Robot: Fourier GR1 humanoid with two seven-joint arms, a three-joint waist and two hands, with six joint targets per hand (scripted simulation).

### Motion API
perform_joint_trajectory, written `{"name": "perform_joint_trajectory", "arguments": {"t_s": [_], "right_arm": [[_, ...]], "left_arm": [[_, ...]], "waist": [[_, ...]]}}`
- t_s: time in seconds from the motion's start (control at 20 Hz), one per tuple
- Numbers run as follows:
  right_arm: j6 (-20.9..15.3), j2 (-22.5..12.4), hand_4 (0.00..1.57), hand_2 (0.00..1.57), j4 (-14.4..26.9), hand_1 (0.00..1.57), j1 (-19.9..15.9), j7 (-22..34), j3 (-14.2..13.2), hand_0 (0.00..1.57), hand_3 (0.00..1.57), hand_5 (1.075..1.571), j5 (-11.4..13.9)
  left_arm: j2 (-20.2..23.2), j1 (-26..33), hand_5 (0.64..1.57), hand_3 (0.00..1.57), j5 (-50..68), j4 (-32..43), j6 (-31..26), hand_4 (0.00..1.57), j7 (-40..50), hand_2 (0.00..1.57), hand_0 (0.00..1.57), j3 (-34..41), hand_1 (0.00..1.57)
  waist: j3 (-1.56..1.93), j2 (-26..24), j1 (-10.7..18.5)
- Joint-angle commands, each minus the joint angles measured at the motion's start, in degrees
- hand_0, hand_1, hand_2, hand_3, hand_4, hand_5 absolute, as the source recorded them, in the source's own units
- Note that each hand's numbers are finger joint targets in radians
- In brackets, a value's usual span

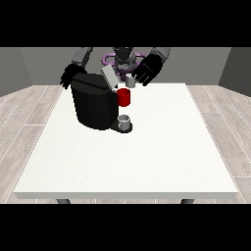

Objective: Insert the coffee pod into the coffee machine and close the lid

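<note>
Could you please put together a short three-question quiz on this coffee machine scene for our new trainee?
1. True or false: the grey lid of the black coffee machine is shut.
2. What does the hand at the view's right hold? A) small grey coffee pod B) spoon C) nothing
3. What stands on the machine's base under the red pod holder?

Key: 1. False, it is tilted up. 2. A. 3. A small grey cup.
</note>
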Motion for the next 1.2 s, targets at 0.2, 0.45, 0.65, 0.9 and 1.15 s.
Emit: {"name": "perform_joint_trajectory", "arguments": {"t_s": [0.2,0.45,0.65,0.9,1.15], "right_arm": [[0.9,-1.5,0.53,0.0,-2.6,0.0,0.3,2.2,0.0,0.0,0.0,1.571,-0.1],[1.3,-2.5,0.51,0.0,0.5,0.0,2.2,-0.1,-2.3,0.0,0.0,1.571,-1.0],[-1.3,0.4,0.5,0.0,-1.8,0.0,0.3,3.0,0.2,0.0,0.0,1.571,0.4],[0.3,-0.6,0.51,0.0,-0.7,0.0,0.8,-2.4,-2.2,0.0,0.0,1.571,-1.6],[-1.1,0.5,0.48,0.0,-0.8,0.0,0.0,-0.6,-1.2,0.0,0.0,1.571,-0.7]], "left_arm": [[-0.3,-0.8,1.571,1.23,-1.2,1.5,0.8,0.49,1.1,1.33,1.31,0.2,1.31],[-2.1,-0.2,1.571,1.23,-1.3,0.6,-0.4,0.51,1.4,1.33,1.32,-0.5,1.32],[-3.2,-0.7,1.571,1.21,-1.8,1.6,0.2,0.51,0.2,1.29,1.25,-0.8,1.25],[-1.8,-1.3,1.571,1.2,-1.9,0.8,0.0,0.49,-1.2,1.26,1.19,-0.1,1.19],[-2.1,-2.5,1.571,1.2,-2.7,1.9,-0.3,0.51,0.4,1.27,1.19,-0.3,1.19]], "waist": [[-0.01,0.4,-2.3],[0.01,-0.6,-0.2],[-0.01,0.7,-1.0],[0.0,2.1,-0.4],[0.0,2.1,-0.6]]}}
